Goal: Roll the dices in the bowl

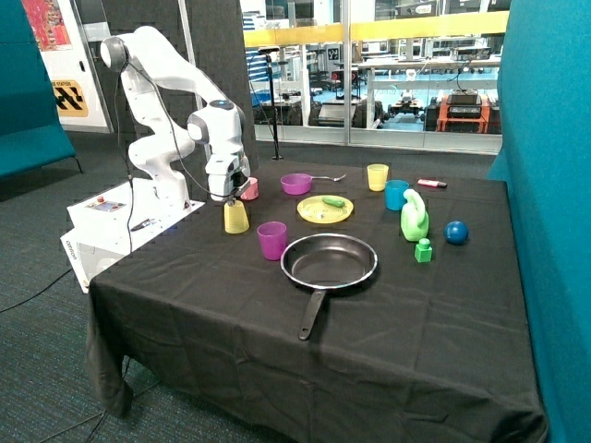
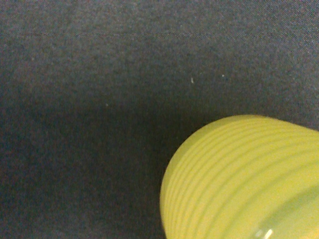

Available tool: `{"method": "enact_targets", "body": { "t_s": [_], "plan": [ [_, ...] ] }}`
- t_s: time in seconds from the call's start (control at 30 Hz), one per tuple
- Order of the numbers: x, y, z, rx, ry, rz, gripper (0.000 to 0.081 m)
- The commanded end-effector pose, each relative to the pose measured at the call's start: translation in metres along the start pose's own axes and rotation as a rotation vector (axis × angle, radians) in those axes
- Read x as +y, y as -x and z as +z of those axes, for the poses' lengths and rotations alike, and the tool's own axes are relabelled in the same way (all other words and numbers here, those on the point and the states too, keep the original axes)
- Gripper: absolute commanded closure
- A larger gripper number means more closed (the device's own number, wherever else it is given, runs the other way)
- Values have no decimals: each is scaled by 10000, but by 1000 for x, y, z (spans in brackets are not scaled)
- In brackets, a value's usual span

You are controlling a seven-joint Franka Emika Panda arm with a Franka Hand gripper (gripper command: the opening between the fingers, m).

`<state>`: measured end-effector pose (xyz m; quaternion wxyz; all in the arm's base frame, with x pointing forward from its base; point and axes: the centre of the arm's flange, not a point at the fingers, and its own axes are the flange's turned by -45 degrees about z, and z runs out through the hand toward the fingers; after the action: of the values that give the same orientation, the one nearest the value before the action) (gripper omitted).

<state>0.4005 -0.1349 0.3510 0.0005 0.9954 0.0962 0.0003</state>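
The small shallow purple bowl [image 1: 296, 184] stands toward the back of the black-clothed table [image 1: 231, 314], a spoon [image 1: 329, 178] just beside it. No dices show in either view. My gripper [image 1: 230, 197] hangs directly over an upturned yellow ribbed cup [image 1: 236, 218], at or just above its top, near the table's edge by the robot base. That cup [image 2: 244, 179] fills one corner of the wrist view, with bare black cloth [image 2: 99, 99] around it. The bowl is well apart from the gripper, further along the table.
A pink cup [image 1: 250, 189] stands just behind the gripper. A taller purple cup [image 1: 271, 240] and a black frying pan [image 1: 329, 261] sit in front of the bowl. Beyond are a yellow plate [image 1: 324, 209], yellow cup [image 1: 377, 176], blue cup [image 1: 396, 195], green bottle [image 1: 414, 217] and blue ball [image 1: 456, 232].
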Motion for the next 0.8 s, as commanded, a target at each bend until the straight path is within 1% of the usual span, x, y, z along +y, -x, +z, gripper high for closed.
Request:
{"method": "enact_targets", "body": {
  "t_s": [0.0,0.3,0.53,0.67,0.77],
  "plan": [
    [2,0,3,-6,-11,185,808],
    [1,1,6,-6,-11,230,808],
    [-5,0,7,-5,-11,64,808],
    [-8,-2,4,-5,-11,4,808],
    [-8,-4,-1,-5,-11,-53,808]
  ]
}}
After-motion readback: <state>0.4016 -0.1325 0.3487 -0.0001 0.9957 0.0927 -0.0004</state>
